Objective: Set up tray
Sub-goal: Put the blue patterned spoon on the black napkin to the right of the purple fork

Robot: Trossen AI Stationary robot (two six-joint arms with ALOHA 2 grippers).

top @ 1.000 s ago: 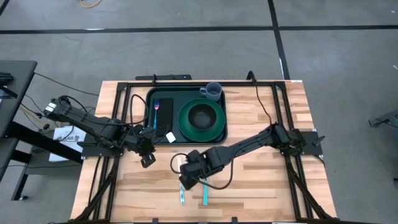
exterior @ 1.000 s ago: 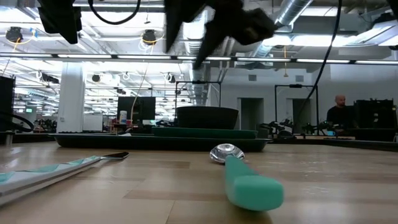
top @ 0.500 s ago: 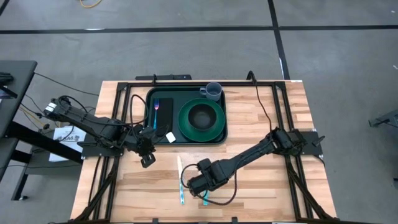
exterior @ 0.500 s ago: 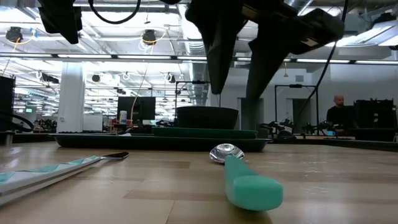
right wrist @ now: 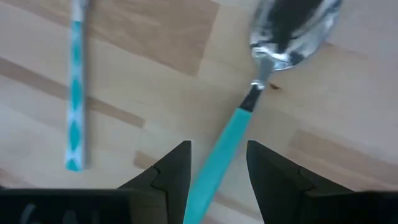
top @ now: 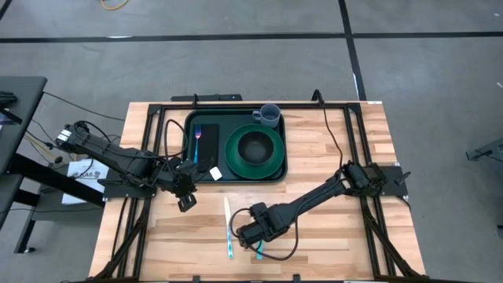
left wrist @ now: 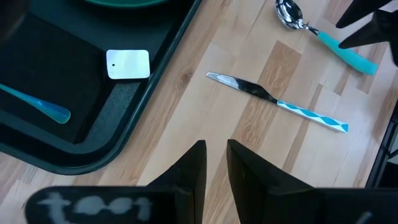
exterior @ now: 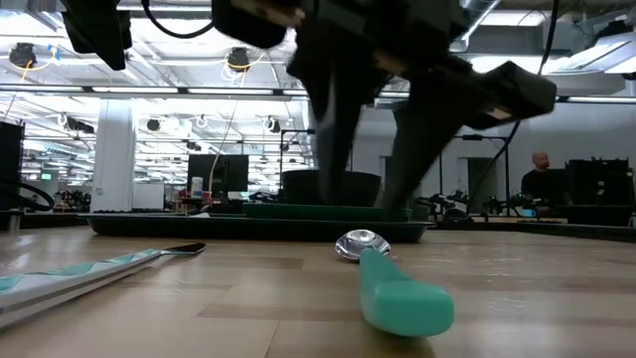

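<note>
The dark green tray [top: 218,126] lies at the table's far middle and holds a round green plate with a dark bowl [top: 254,149], and a black napkin [top: 206,149] with a blue fork [top: 198,140] on it. A teal-handled spoon [right wrist: 227,146] and a teal-patterned knife [top: 229,228] lie flat on the wood near the front edge. My right gripper [right wrist: 217,171] is open, low over the spoon, with a finger on either side of its handle and touching nothing. My left gripper [left wrist: 216,163] hovers beside the tray's near left corner, fingers a narrow gap apart.
A grey-blue cup [top: 269,115] stands at the tray's far right corner. The knife [right wrist: 76,87] lies close beside the spoon, on its left. Bare wood stretches to the right of the spoon and along the table's near edge.
My right gripper has moved toward the table's near edge and down, from beside the knife to just over the spoon, turning until its open fingers stand on either side of the handle. Spoon, knife and left arm have kept still.
</note>
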